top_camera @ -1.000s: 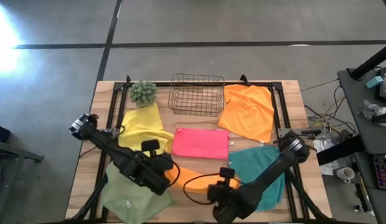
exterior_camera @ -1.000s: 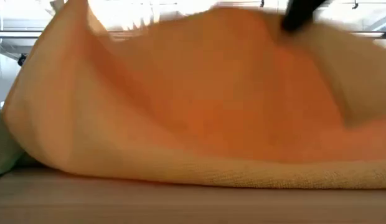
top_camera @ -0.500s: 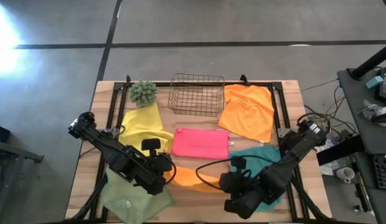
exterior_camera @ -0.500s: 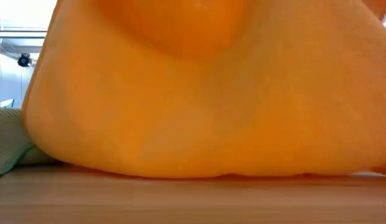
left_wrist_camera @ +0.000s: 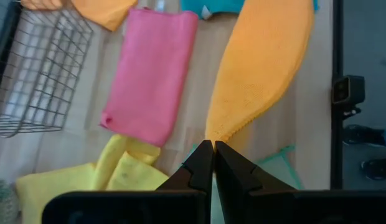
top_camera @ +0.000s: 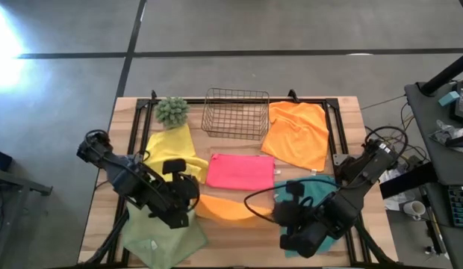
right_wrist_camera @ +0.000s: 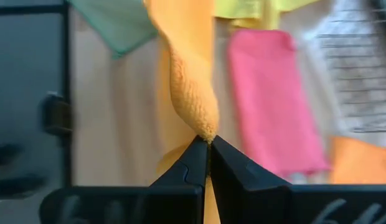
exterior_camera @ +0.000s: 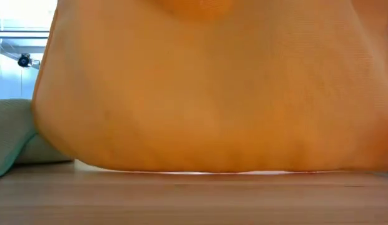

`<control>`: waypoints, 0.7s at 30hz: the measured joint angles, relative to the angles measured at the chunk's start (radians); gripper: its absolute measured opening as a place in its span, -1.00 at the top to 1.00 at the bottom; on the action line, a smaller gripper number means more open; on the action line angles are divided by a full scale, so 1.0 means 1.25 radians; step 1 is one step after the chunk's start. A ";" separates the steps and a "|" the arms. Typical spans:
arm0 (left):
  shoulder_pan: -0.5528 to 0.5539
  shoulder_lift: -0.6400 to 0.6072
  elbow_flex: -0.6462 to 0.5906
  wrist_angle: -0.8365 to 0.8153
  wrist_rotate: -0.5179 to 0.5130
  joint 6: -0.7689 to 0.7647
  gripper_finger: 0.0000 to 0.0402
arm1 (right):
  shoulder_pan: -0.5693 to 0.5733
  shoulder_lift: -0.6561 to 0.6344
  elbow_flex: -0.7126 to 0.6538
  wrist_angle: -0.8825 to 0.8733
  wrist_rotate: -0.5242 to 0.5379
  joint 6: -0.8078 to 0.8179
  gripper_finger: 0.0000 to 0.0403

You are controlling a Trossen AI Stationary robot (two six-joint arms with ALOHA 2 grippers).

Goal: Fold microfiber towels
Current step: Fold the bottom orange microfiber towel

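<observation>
A: Step? Orange towel (top_camera: 225, 208) at near centre, stretched between both grippers, mid-fold.
B: Left gripper (left_wrist_camera: 213, 149) pinches one corner, right gripper (right_wrist_camera: 207, 144) the other, fingers clamped on cloth. Next probably calls for laying it flat, edges matched.
A: Count: two orange, second (top_camera: 297, 133) far right; yellow (top_camera: 169, 146), pink (top_camera: 241, 171), teal (top_camera: 323, 196), sage (top_camera: 161, 236) one each. One basket (top_camera: 236, 113), one plant (top_camera: 172, 110).

The orange towel (exterior_camera: 206, 87) fills the low view, hiding the table beyond and overrunning two edges; in the high view the arms cover its ends; the sage towel (top_camera: 160, 239) is cut off at the frame's bottom.
</observation>
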 joint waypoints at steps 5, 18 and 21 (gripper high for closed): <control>0.033 -0.012 0.009 -0.007 -0.039 0.022 1.00 | -0.002 -0.038 0.000 -0.085 0.078 -0.002 0.96; 0.065 -0.014 0.014 -0.008 -0.004 0.100 1.00 | 0.017 -0.090 0.000 -0.076 0.088 0.024 0.96; 0.042 -0.012 0.004 0.016 0.095 0.057 1.00 | 0.033 -0.059 0.000 -0.070 0.008 0.078 0.96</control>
